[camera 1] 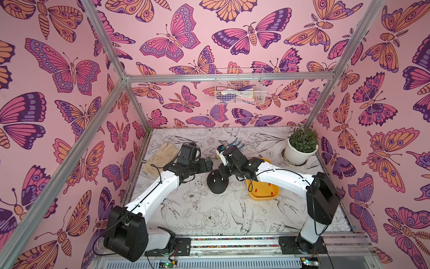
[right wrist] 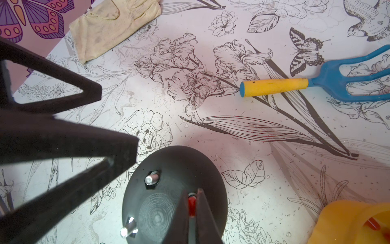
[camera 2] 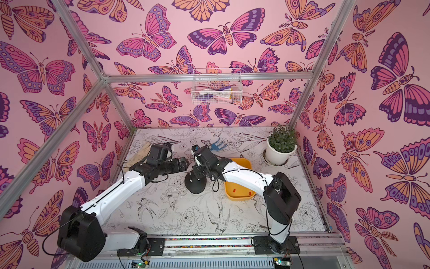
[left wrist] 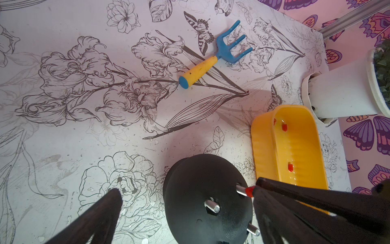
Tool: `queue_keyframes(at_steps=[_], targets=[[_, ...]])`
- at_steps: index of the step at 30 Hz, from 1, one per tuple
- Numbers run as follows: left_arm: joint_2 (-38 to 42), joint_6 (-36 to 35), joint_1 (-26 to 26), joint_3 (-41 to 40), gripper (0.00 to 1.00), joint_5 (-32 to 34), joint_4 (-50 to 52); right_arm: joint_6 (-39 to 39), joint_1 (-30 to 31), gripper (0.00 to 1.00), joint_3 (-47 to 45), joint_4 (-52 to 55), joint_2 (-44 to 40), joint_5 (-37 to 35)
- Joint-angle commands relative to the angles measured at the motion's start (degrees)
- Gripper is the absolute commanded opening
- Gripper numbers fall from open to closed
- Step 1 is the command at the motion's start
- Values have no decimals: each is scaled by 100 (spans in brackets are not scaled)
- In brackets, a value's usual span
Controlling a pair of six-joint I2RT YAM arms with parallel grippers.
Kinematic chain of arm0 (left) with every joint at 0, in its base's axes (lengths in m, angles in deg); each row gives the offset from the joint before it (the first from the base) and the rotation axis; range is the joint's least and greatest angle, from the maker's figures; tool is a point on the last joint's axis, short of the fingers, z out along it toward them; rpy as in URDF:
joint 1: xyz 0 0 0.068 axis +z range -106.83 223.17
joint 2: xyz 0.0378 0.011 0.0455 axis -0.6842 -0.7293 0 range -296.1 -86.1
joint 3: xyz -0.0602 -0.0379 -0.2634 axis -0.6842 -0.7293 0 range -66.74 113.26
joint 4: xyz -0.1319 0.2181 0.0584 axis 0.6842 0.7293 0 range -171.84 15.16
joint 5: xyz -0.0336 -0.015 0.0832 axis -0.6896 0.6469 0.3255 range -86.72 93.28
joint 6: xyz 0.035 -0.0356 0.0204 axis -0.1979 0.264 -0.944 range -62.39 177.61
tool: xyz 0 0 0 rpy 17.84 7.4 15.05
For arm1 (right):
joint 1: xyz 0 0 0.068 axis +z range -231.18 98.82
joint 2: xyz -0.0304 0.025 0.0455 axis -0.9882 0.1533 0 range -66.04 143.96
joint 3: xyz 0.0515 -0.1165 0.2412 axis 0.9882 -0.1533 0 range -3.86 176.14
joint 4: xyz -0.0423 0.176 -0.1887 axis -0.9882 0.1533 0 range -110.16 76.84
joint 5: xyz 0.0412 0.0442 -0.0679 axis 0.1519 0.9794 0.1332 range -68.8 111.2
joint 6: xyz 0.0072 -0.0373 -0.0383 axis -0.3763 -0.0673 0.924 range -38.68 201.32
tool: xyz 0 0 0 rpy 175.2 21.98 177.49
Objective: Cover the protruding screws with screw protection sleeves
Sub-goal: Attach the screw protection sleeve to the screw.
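Note:
A black dome stands mid-table with the protruding screws on top. Two of them are bare. My right gripper is shut on a red screw protection sleeve, and this sleeve sits at the tip of the third screw, whose thread shows below it. In both top views the right gripper hangs over the dome. My left gripper is open and empty beside the dome, its fingertips close to it. More sleeves lie in the yellow tray.
The yellow tray lies right of the dome, under my right arm. A cream glove lies at the back left. A blue rake with a yellow handle is behind the dome. A white pot plant stands back right. A wire basket hangs on the wall.

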Motion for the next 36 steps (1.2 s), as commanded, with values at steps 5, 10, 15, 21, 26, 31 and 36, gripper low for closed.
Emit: queue_keyframes(at_steps=[5,10,15,21,26,31,36], targets=[[-27,34,53,-121,100,-29,-7,-74,36,10,112,35,36,48],[-33,30,61,-121,100,-29,-23,-87,36,10,111,41,35,73],[-40,43,53,-121,100,-38,-30,-83,44,10,108,52,24,99],[-38,40,53,-129,100,-38,-41,-76,45,11,99,69,14,107],[-27,43,53,-132,100,-42,-35,-65,54,11,99,86,13,87],[-30,43,53,-138,100,-47,-49,-72,61,12,86,111,6,98],[-22,51,53,-138,100,-51,-49,-79,63,12,61,115,-13,86]])
